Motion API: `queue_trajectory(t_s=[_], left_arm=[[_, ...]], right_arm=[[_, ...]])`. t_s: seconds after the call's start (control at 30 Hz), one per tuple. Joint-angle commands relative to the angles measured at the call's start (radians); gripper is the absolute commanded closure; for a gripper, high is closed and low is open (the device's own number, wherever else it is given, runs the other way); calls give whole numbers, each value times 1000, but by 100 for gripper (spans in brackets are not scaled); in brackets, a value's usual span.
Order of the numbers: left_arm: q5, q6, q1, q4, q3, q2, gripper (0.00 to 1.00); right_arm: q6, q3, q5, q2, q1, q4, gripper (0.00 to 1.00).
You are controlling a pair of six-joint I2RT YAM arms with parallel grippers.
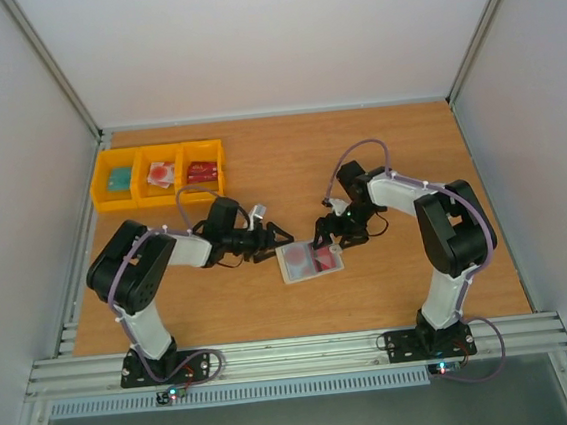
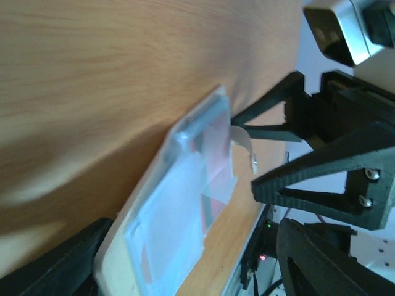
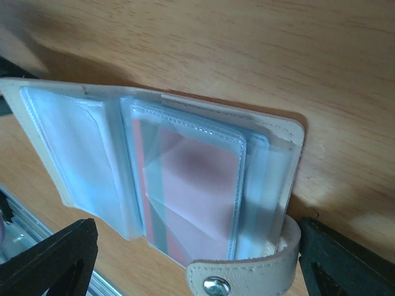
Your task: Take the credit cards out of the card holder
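The card holder point(image 1: 306, 261) lies open on the table between both arms, cream outside with pale blue clear pockets. A whitish-pink credit card point(image 3: 194, 185) with red marks sits inside a clear pocket. The snap tab point(image 3: 247, 279) curls up at the holder's right edge. My right gripper point(image 1: 323, 238) is open just above the holder's far right edge, and in the right wrist view point(image 3: 200, 271) its fingers straddle the holder. My left gripper point(image 1: 282, 239) is open at the holder's far left corner. In the left wrist view point(image 2: 191, 271) the holder point(image 2: 176, 216) lies between its fingers.
Three joined yellow bins point(image 1: 157, 152) stand at the back left. They hold a teal item point(image 1: 119, 178), a whitish card with a red mark point(image 1: 162, 173) and a red card point(image 1: 201, 170). White walls enclose the table.
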Motion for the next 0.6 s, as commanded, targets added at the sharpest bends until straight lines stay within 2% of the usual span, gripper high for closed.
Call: queue_trajectory(t_s=[0.0,0.1,0.23,0.53,0.57], left_arm=[[75,-9,-48,134,42,38,29],[107,-10,-71,164,67,55,32],[112,-7,-99,168,98,82,42],[88,0,-100,141,98,74,99],[85,2,-100,138,96,68,100]], right_arm=[[-25,-36,-13,26,-10,65,11],[-20,-44,-20,18,-14,70,14],[-6,-68,-19,-5,-14,80,17],[27,-84,10,-61,-16,71,17],[32,-84,13,-81,-19,67,17]])
